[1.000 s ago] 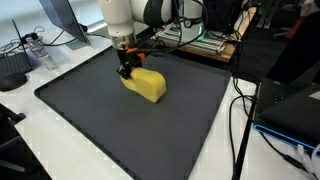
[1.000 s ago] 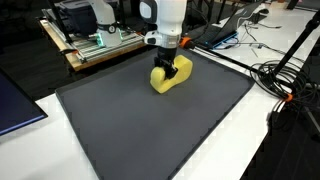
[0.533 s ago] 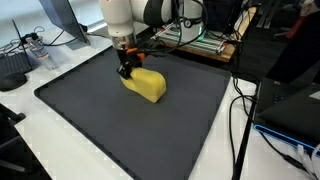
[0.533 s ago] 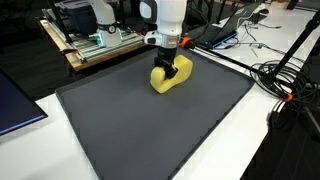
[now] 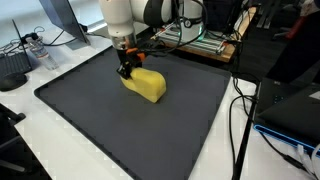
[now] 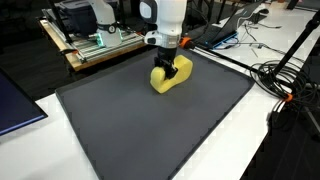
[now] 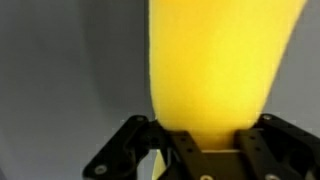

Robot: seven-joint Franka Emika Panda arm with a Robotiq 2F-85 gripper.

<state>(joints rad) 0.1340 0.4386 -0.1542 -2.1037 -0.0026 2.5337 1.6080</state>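
The gripper [image 5: 125, 69] clamps its jaws on the yellow sponge [image 5: 147, 87] near the eleven o'clock edge of the dark mat [image 5: 120, 135], most room lying toward five o'clock.

yellow sponge [image 5: 145, 84], dark grey mat [image 5: 120, 120], black end effector [image 6: 170, 68], white table [image 6: 215, 150]

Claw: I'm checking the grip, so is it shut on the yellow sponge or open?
Shut on the yellow sponge: in the wrist view the claw pinches its middle from both sides.
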